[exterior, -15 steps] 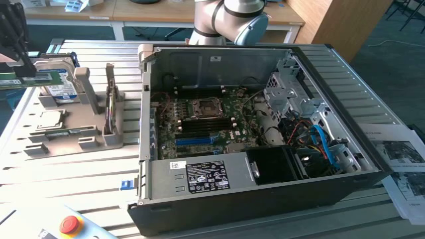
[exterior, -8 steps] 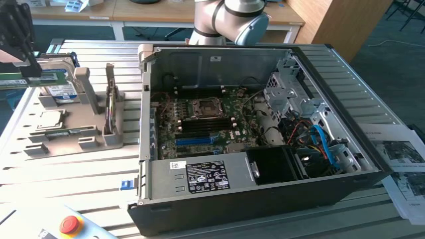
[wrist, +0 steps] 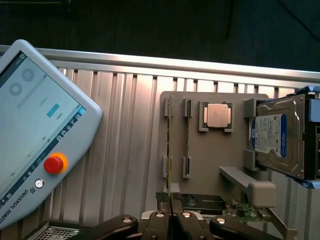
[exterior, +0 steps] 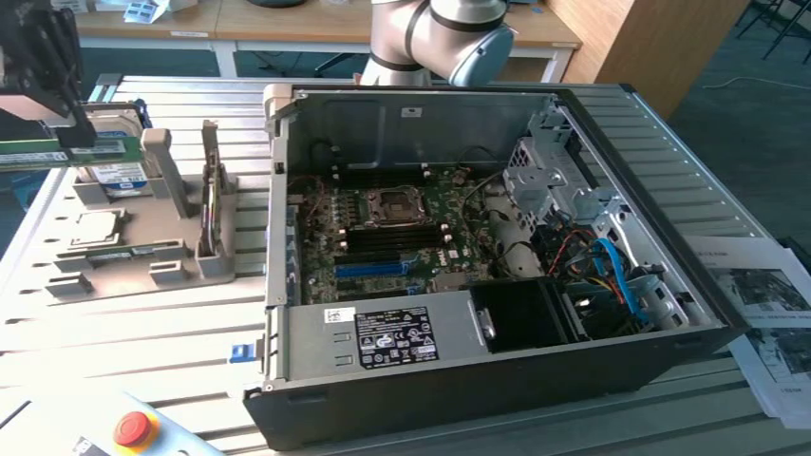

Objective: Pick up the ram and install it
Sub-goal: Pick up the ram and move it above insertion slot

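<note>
Evidently the claw point(exterior: 64, 133) is clamped narrow on the ram point(exterior: 89, 150) along its long edge, so it hangs level above the grey holder tray point(exterior: 159, 226), clear of its slots.

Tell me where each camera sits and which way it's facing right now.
Exterior view: off the arm, high up, looking down on the open computer case and grey tray; an arm joint and the gripper show.
Wrist view: on the wrist, looking down past the gripper, shut on the ram, at the tray.
Shared: ram, tray, hard drive, teach pendant.
</note>
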`<action>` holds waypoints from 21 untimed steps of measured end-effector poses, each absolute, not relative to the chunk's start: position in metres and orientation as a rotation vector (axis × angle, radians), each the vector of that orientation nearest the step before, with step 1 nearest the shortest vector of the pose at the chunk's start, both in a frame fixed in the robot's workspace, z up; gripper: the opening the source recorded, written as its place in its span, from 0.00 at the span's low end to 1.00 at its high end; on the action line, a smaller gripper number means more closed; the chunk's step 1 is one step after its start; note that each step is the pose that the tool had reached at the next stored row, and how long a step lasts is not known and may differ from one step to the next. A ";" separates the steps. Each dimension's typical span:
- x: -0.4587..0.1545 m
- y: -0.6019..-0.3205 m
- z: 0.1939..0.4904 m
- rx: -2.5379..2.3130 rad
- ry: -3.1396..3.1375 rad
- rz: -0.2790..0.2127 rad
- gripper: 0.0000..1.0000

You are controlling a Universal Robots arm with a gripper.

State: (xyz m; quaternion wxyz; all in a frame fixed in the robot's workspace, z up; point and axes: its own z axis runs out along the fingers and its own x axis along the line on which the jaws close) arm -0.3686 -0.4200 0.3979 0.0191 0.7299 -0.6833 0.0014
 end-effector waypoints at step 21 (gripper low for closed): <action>-0.328 -0.424 0.398 2.262 -2.117 -0.005 0.12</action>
